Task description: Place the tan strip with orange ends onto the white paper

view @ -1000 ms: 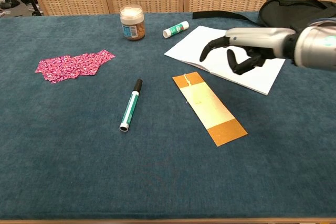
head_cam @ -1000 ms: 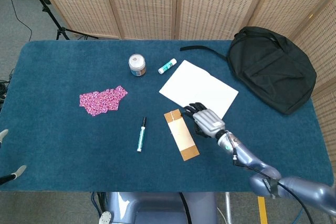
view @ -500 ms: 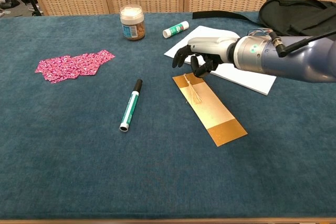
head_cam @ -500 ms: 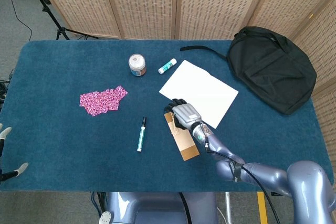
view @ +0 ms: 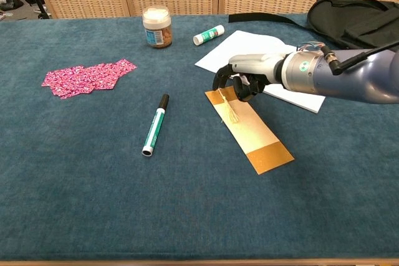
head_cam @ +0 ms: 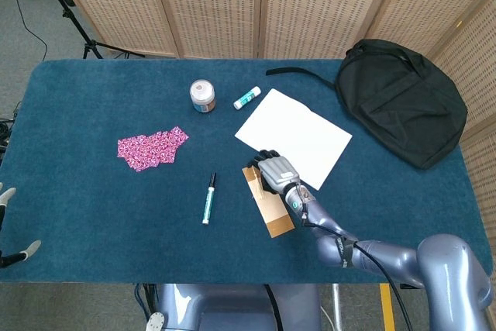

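Tan, with orange ends, the strip [view: 249,129] is laid flat on the blue table cloth [view: 93,185], at 7 o'clock of the white paper [view: 265,66] and just beside it. Its far end is covered by the right hand [view: 240,82], fingers curled down onto it; whether it is pinched cannot be told. A green marker [view: 154,125] is seen at 9 o'clock.

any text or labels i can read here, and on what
None can be read.
Marker: green-and-white barrel, print too small.
Glue stick: label blurred.
Jar: label blurred.
White paper: blank as far as shown.
Tan strip: no lettering visible.
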You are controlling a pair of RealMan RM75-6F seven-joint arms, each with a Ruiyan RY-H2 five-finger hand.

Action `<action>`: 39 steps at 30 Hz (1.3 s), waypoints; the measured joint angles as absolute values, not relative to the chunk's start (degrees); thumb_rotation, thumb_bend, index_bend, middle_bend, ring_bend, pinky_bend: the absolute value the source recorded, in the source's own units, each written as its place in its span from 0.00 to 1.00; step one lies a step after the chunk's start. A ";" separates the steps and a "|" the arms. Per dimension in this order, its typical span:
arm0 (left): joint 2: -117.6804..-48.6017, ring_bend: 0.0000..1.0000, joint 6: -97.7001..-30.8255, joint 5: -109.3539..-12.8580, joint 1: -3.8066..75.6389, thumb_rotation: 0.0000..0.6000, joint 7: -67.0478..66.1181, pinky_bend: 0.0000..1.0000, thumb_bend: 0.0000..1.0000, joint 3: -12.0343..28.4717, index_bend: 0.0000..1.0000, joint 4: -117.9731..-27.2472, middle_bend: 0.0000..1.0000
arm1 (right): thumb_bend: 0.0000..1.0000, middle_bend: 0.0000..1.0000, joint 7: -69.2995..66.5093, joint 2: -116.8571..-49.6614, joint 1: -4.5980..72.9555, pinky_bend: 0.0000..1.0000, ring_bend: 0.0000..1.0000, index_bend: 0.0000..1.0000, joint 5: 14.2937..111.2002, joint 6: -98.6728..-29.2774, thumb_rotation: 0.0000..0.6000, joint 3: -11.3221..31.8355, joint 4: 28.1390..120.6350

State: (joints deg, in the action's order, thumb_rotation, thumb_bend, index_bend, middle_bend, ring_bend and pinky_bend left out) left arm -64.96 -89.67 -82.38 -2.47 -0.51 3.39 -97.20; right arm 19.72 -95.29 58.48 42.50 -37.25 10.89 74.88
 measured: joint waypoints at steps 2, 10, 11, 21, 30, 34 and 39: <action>-65.03 0.00 -89.67 -82.46 -2.45 1.00 -0.63 0.00 0.00 3.32 0.00 -97.22 0.00 | 1.00 0.24 19.73 -94.45 58.16 0.07 0.03 0.23 42.92 -37.38 1.00 10.28 76.13; -65.24 0.00 -89.62 -82.87 -2.35 1.00 -1.21 0.00 0.00 2.97 0.00 -97.38 0.00 | 1.00 0.24 18.55 -91.28 56.36 0.07 0.03 0.23 46.55 -38.78 1.00 8.67 81.47; -65.26 0.00 -89.68 -82.94 -2.38 1.00 -1.25 0.00 0.00 2.91 0.00 -97.41 0.00 | 1.00 0.24 18.32 -90.63 55.96 0.07 0.03 0.23 47.42 -39.07 1.00 8.33 82.26; -65.04 0.00 -89.75 -83.13 -2.45 1.00 -0.63 0.00 0.00 2.69 0.00 -97.51 0.00 | 1.00 0.27 14.87 -82.51 51.51 0.07 0.04 0.25 57.66 -40.63 1.00 4.21 87.87; -65.42 0.00 -89.84 -83.86 -2.35 1.00 -1.72 0.00 0.00 2.24 0.00 -97.83 0.00 | 0.82 0.22 8.83 -76.18 48.04 0.07 0.03 0.25 70.76 -42.26 1.00 1.39 90.97; -65.57 0.00 -89.81 -83.88 -2.32 1.00 -2.08 0.00 0.00 2.18 0.00 -97.80 0.00 | 0.05 0.14 5.78 -75.74 47.64 0.07 0.00 0.25 80.14 -45.19 1.00 0.37 89.34; -65.61 0.00 -89.49 -83.52 -2.15 1.00 -2.20 0.00 0.00 2.26 0.00 -97.71 0.00 | 0.00 0.09 3.03 -75.98 48.10 0.07 0.00 0.21 97.88 -52.56 1.00 -2.82 82.15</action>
State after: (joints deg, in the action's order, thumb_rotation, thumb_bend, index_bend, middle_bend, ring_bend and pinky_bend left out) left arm -65.61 -89.49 -83.52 -2.15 -2.20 2.26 -97.71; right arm 3.03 -75.98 48.10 97.88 -52.56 -2.82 82.15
